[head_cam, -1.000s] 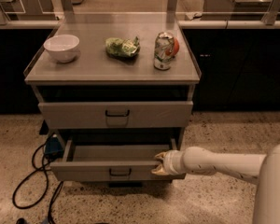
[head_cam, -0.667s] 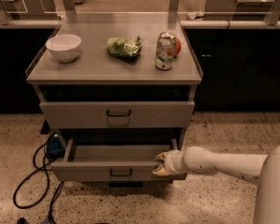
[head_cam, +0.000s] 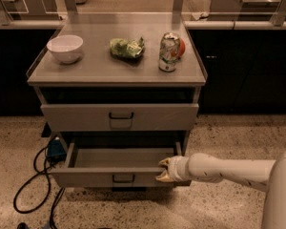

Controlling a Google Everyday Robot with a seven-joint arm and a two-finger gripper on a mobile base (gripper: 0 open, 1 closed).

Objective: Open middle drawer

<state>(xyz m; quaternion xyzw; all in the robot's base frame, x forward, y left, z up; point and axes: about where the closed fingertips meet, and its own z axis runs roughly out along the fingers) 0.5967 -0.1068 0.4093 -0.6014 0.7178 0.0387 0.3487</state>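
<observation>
Middle drawer (head_cam: 119, 173) sat pulled well out beneath the closed top drawer (head_cam: 120, 117) | end effector (head_cam: 164, 170) at its right front corner, likely placed there to draw it forward | whether it was open or clamped: cannot tell

A white robot arm (head_cam: 229, 170) reaches in from the right, lying almost level and pointing left toward the middle drawer (head_cam: 86, 176). At the far right, well away from the drawer, the arm widens into a large rounded white shell (head_cam: 282, 190) that runs off the edge of view. Closer to the drawer, the arm narrows to a ribbed white wrist collar (head_cam: 180, 169). Beyond the collar sits the tan gripper (head_cam: 163, 170), at the right end of the drawer's front panel, level with its top edge and right against it.
</observation>
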